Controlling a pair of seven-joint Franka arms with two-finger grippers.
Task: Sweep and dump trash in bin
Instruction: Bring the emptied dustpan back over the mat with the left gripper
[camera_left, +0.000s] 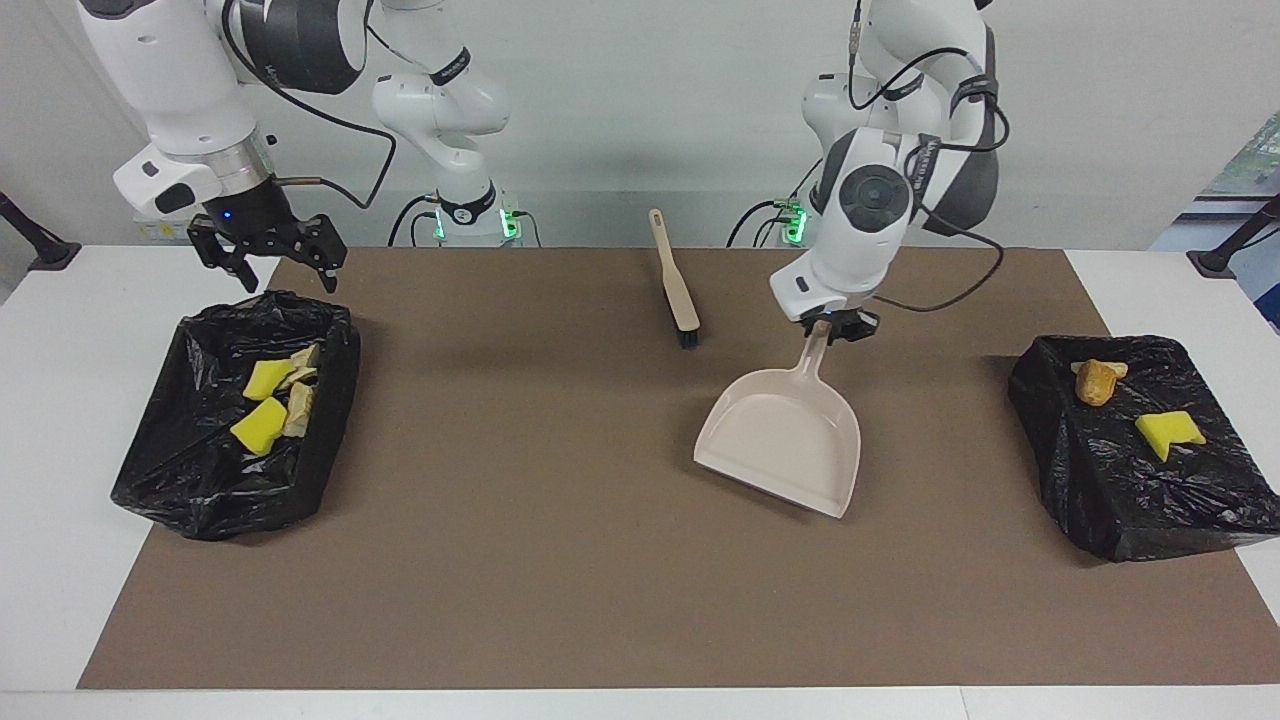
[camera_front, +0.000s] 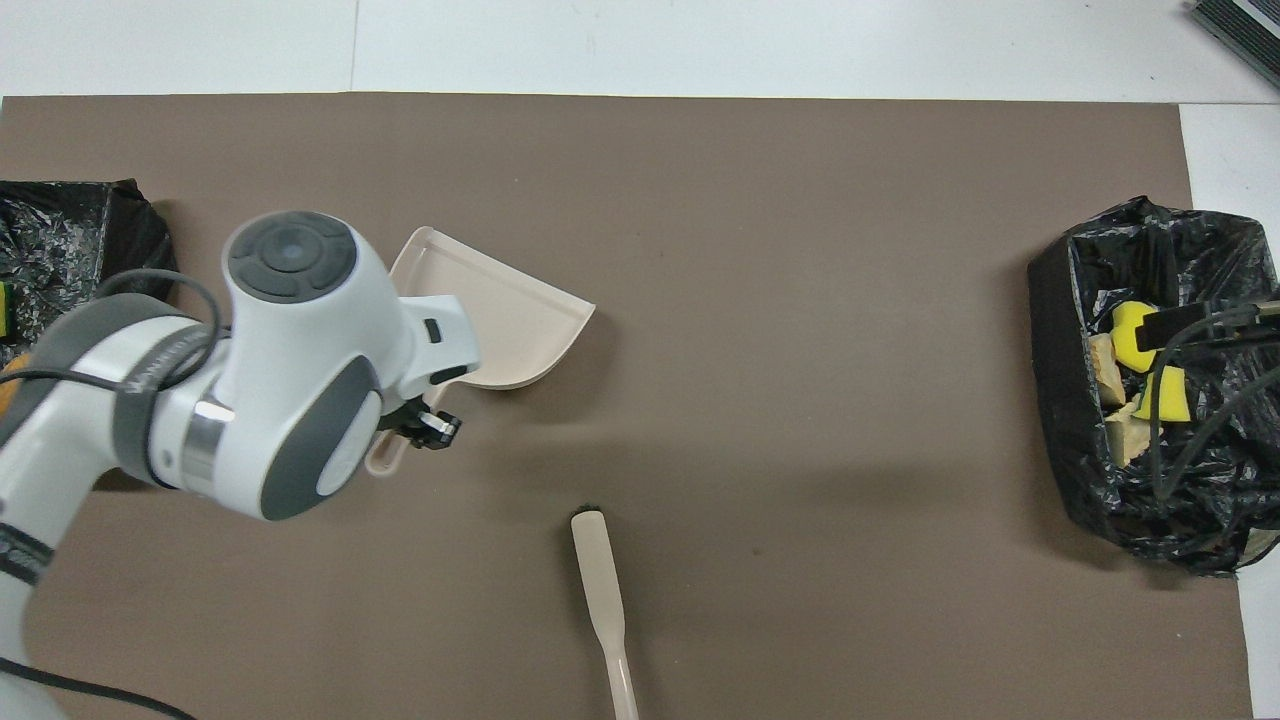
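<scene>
In the facing view the left hand (camera_left: 838, 325) is pinched on the handle of the beige dustpan (camera_left: 785, 440), which slants down from it with its wide lip touching or just above the brown mat (camera_left: 560, 560); the brush (camera_left: 676, 285) lies just beside this hand, toward the right arm's end. The right hand (camera_left: 265, 260) hangs with fingers spread above the robot-side edge of a black bin (camera_left: 200, 480) that holds yellow and tan trash (camera_left: 270, 400). More trash (camera_left: 1135, 405) lies on the other black bin (camera_left: 1150, 500), well apart from the left hand. In the overhead view the left hand (camera_front: 425, 425) grips the dustpan (camera_front: 500, 320) handle, the brush (camera_front: 600, 590) near it; trash (camera_front: 1135, 385) sits in the bin (camera_front: 1060, 340), with cables and the right hand's dark fingers above it.
</scene>
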